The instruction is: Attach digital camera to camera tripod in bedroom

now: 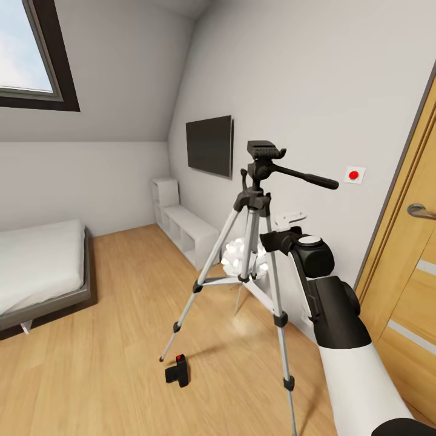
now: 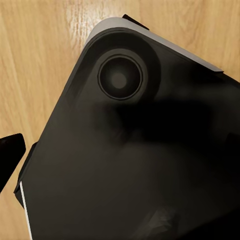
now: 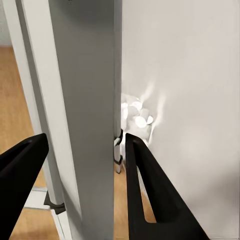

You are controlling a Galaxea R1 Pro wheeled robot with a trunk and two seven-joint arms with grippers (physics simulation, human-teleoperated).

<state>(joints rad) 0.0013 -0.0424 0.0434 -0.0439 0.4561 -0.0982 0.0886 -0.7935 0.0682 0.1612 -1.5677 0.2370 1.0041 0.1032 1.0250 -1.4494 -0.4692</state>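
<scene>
Bedroom with sloped white ceiling and a dark-framed skylight [image 1: 36,54] up at the left; wood floor [image 1: 121,303] ran wall to wall. Low grey bed [image 1: 42,272] with white mattress sat at the floor's left edge, white cube shelves [image 1: 181,227] along the far wall under a dark wall screen [image 1: 209,145], wooden door [image 1: 412,290] at the right edge. Camera tripod [image 1: 257,242] stood mid-floor near the wall, silver legs spread, dark pan head with long handle on top, white petal lamp [image 1: 242,257] right behind it. Right arm [image 1: 339,327] reached up beside the tripod; right gripper [image 3: 82,165] was partly closed with a tripod leg [image 3: 85,100] between the two fingers, contact not clear. Left gripper: only one dark fingertip [image 2: 10,155] visible over a dark robot body part [image 2: 135,150], spread cannot be told. Digital camera [image 1: 178,370] lay on the floor between the tripod's front feet, red button up, untouched
</scene>
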